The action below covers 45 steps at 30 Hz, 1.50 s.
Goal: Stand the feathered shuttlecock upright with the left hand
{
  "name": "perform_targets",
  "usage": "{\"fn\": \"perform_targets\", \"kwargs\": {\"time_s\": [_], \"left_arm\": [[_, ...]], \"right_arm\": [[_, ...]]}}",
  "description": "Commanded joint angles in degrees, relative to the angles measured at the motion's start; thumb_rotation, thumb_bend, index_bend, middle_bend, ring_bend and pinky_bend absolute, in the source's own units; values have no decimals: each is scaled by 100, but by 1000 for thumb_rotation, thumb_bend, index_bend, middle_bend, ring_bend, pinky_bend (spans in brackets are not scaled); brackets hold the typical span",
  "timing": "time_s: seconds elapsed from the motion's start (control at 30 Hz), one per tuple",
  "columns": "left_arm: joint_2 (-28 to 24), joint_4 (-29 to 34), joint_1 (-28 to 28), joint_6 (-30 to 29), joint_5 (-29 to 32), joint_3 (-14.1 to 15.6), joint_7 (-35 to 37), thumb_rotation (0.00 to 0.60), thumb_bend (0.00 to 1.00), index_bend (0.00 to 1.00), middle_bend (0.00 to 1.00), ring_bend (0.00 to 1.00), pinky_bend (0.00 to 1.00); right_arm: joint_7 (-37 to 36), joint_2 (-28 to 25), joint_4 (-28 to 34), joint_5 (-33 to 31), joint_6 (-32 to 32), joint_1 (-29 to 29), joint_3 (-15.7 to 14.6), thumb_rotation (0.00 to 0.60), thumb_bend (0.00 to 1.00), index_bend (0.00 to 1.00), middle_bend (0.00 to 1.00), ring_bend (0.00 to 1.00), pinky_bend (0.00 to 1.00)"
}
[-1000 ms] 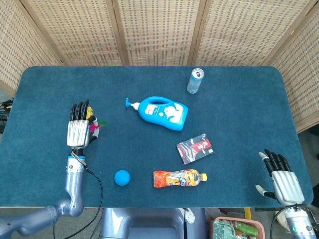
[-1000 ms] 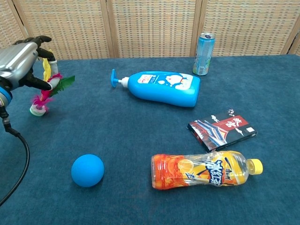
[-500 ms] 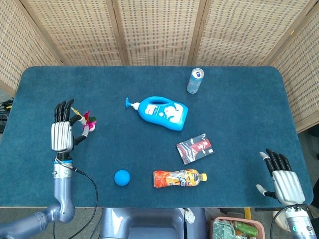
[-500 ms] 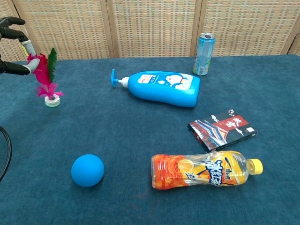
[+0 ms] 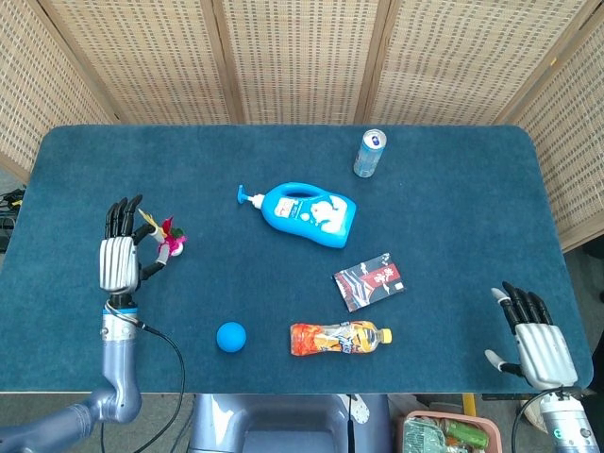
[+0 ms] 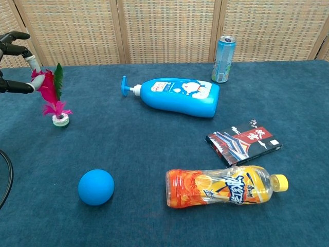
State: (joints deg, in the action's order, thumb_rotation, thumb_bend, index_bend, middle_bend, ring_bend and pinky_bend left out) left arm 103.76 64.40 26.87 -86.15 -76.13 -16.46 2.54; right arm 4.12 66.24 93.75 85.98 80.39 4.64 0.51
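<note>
The feathered shuttlecock [image 5: 169, 237] is held upright, its white base down, just above the blue table [image 5: 453, 217], at the left side. In the chest view the shuttlecock [image 6: 52, 95] shows pink and green feathers pointing up, leaning slightly left. My left hand [image 5: 118, 257] is just left of it, and a fingertip and the thumb pinch the feathers while the other fingers are close together. Only the fingers of the left hand [image 6: 11, 50] show at the chest view's left edge. My right hand [image 5: 535, 344] rests open at the table's near right corner, far from the shuttlecock.
A blue pump bottle [image 5: 307, 213] lies on its side mid-table, with a can [image 5: 370, 153] upright behind it. A blue ball [image 5: 230, 336], an orange drink bottle [image 5: 340, 337] lying flat and a card pack [image 5: 369, 280] sit nearer the front edge.
A second ago my left hand held the shuttlecock tilted and partly covered. It has since been turned upright, still held in the hand, and the hand has drawn back to the left and then shifted slightly nearer.
</note>
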Motion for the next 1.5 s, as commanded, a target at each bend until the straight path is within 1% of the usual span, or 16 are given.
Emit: {"fn": "perform_targets", "kwargs": {"time_s": [0.03,0.07,0.1,0.17,0.27,0.37,0.5,0.63,0.8,0.9,1.03,1.1,1.2,1.3,1.5], "left_arm": [[83,-173,-35,5,1,6,180,600,434,561,99,0,0],[97,-215,-41,7,-3,13,209,600,426,522,89,0,0],[109,-258,-49,11,-5,22,235,600,409,459,73,0,0],[124,-346,-63,55,-4,50,283,600,339,303,32,0,0],[110,-391,-86,118,-16,77,416,600,264,131,1,0,0],[58,-327,-121,82,-73,93,521,600,244,48,0,0,0],[-116,-5,-170,-166,-243,53,587,600,240,45,0,0,0],[-366,455,-236,-411,-412,19,534,600,239,58,0,0,0],[-811,1083,-378,-591,-631,129,132,600,240,77,0,0,0],[-1190,1446,-560,-640,-696,315,-521,600,240,86,0,0,0],[-1751,2100,-898,-523,-480,610,-1363,600,239,84,0,0,0],[-2040,2450,-1073,-457,-337,765,-1682,600,240,82,0,0,0],[-2429,2863,-1314,-426,-237,1002,-1979,600,240,82,0,0,0],[-2681,3015,-1573,-589,-335,1244,-2156,600,239,81,0,0,0],[-2823,2948,-1976,-825,-507,1656,-2308,600,240,56,0,0,0]], "right_arm": [[7,0,1,-3,-7,2,0,600,169,49,0,0,0],[10,1,-1,-5,-10,3,0,600,169,49,0,0,0],[13,4,-3,-6,-11,5,1,600,169,49,0,0,0],[22,9,-4,-11,-18,9,4,600,169,49,0,0,0],[32,17,-7,-24,-26,10,6,600,169,49,0,0,0],[41,21,-8,-22,-19,9,8,600,169,49,0,0,0],[62,31,-12,-17,-23,11,3,600,169,49,0,0,0],[71,37,-14,-7,-13,9,3,600,169,49,0,0,0],[60,29,-14,-18,-1,2,9,600,169,49,0,0,0],[47,21,-14,-13,21,-3,17,600,169,49,0,0,0],[55,17,-18,-17,24,-5,19,600,169,49,0,0,0],[63,18,-14,-13,35,-6,24,600,169,49,0,0,0],[81,19,-12,-9,56,-12,29,600,169,49,0,0,0],[134,26,0,-1,55,-12,22,600,169,49,0,0,0],[243,47,32,31,69,-13,9,600,169,49,0,0,0]]}}
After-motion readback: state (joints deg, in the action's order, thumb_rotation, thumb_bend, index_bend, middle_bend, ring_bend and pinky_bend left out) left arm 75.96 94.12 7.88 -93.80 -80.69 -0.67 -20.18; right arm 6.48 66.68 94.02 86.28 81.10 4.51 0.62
